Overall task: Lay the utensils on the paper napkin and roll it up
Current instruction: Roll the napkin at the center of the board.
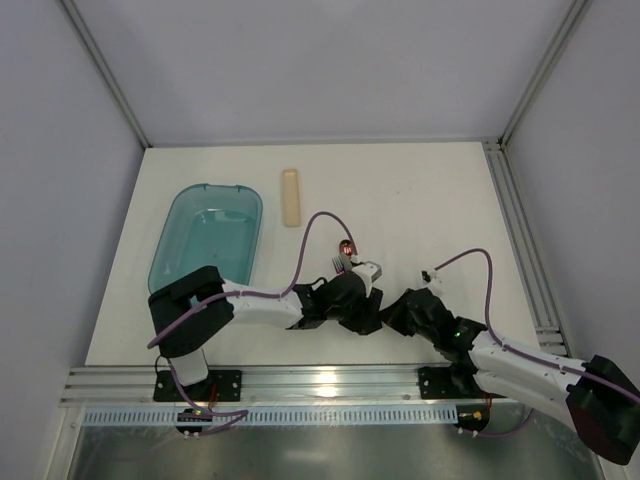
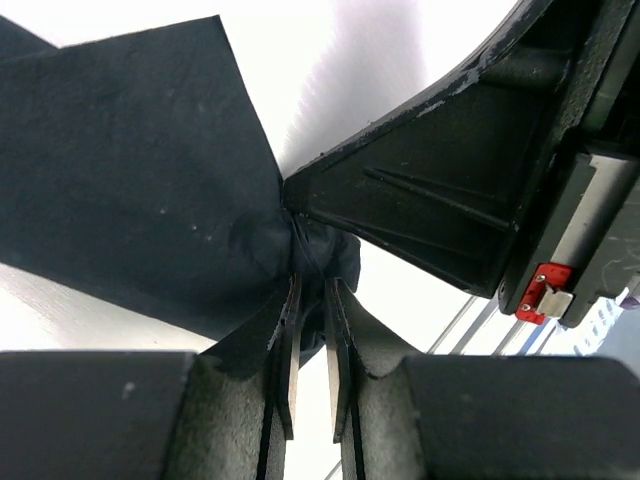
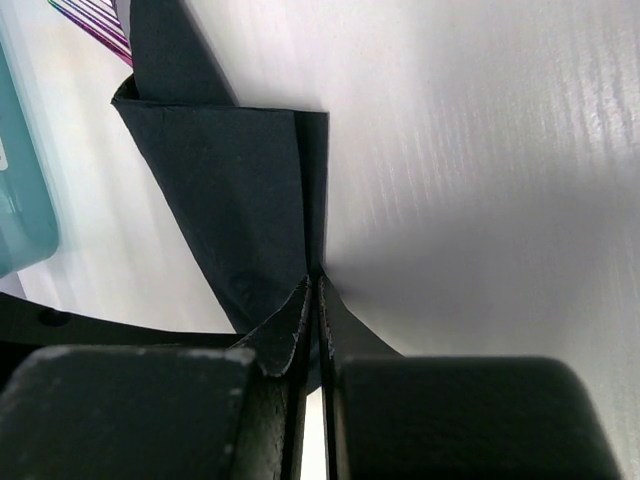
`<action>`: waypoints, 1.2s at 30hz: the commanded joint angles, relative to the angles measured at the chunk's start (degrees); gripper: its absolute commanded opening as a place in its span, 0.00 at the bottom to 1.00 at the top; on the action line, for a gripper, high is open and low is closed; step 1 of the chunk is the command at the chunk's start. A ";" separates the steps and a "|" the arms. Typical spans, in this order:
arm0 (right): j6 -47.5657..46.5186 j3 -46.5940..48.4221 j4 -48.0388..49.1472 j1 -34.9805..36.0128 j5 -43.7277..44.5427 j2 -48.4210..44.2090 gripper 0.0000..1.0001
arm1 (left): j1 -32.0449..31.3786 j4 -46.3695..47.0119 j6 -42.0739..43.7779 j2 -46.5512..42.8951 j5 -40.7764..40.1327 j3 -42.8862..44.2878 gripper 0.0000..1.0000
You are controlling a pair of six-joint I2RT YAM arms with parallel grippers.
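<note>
Pinching the paper napkin [image 3: 230,190] from both sides, the left jaws sit nearly closed on a bunched corner, the right jaws tight on a folded edge. It lies near-centre on the tabletop [image 1: 430,200], the utensils [image 1: 345,253] showing just beyond the left jaws.

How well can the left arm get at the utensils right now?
Probably not yet: the left tool is pinching the paper napkin and must let go first; the utensils lie just beside its wrist.
</note>
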 commanded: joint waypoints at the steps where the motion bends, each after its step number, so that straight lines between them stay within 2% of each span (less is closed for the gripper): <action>1: 2.73 -0.49 -0.85 2.13 0.67 -0.88 0.06 | -0.67 3.13 -0.35 -0.78 0.18 -0.01 0.19; 4: 2.04 2.23 -4.34 3.45 2.16 -1.76 0.08 | -0.67 2.78 0.00 -1.30 0.18 -0.71 0.19; 7: -2.42 5.74 -9.61 3.10 3.83 -3.78 0.17 | -0.67 3.04 0.18 -1.92 0.27 -1.76 0.19; 8: -3.67 6.71 -10.94 2.14 4.44 -4.48 0.19 | -0.67 3.21 0.18 -2.01 0.18 -2.03 0.19; 9: -5.51 7.42 -11.65 1.18 4.19 -5.79 0.26 | -0.76 3.56 0.09 -2.18 0.18 -2.64 0.19; 13: -14.29 12.86 -13.77 -5.24 0.34 -5.82 0.34 | -0.67 4.88 0.18 -2.62 0.79 -3.78 0.19; 14: -19.53 14.18 -13.33 -6.73 -1.42 -4.68 0.36 | -0.67 5.15 0.35 -2.80 0.88 -3.96 0.19; 17: -27.03 20.07 -13.25 -13.05 -10.46 2.68 0.40 | -0.76 5.15 0.88 -3.76 1.06 -4.84 0.19; 19: -34.33 23.05 -10.62 -17.70 -21.33 5.95 0.43 | -0.76 4.45 1.14 -4.64 0.97 -5.10 0.19; 24: -45.05 30.44 -11.48 -18.87 -32.35 18.94 0.50 | -0.94 2.78 2.72 -6.92 0.88 -6.51 0.19; 27: -46.21 32.21 -10.09 -18.96 -38.95 24.58 0.54 | -1.02 3.21 2.90 -8.51 1.05 -8.09 0.20; 30: -47.18 32.38 -7.71 -18.96 -40.55 28.98 0.56 | -1.02 3.92 2.47 -8.86 1.14 -9.50 0.20; 33: -49.38 34.14 -10.16 -18.96 -36.70 31.54 0.57 | -1.11 5.15 2.11 -7.64 1.76 -9.59 0.20; 36: -50.35 34.58 -10.51 -18.96 -38.00 33.04 0.58 | -1.55 6.20 1.67 -6.23 2.20 -8.89 0.20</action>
